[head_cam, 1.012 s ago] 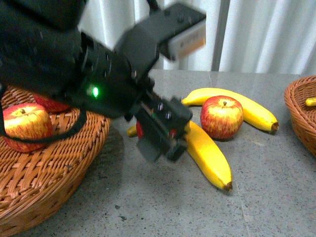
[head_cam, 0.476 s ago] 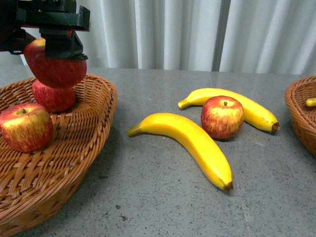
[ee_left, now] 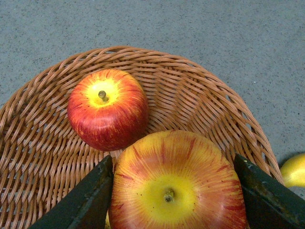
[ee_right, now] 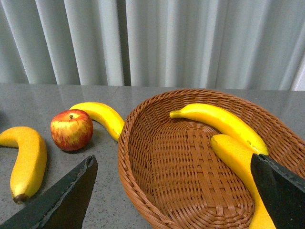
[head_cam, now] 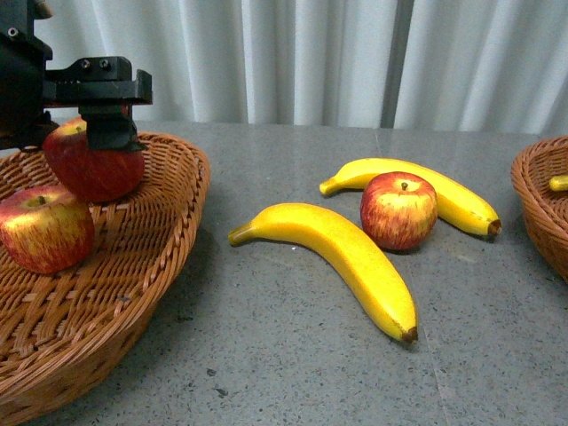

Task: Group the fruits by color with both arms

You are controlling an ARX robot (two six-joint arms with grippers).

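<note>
Backdrop: pale pleated curtain (head_cam: 311, 62) behind a grey speckled bench (head_cam: 293, 364).
Left gripper (head_cam: 98, 133): clamped on a red apple (head_cam: 93, 169), low over the left basket (head_cam: 191, 191), at 9 o'clock in the front view.
Clearance: I cannot tell whether that apple already touches the weave. A second apple (head_cam: 44, 229) rests just beside it, at its 8 o'clock.
Right gripper (ee_right: 171, 195): jaws wide apart and holding nothing, facing the right basket (ee_right: 128, 157), which has stored bananas (ee_right: 219, 121) inside.
Left to sort: a loose apple (head_cam: 399, 210) lies at 3 o'clock from the left gripper. It sits between the near banana (head_cam: 342, 257), whose long axis runs 10 to 4 o'clock, and the far banana (head_cam: 417, 182).
Judgement: letting go here looks sound. The loose bananas lie nearer the right arm.
</note>
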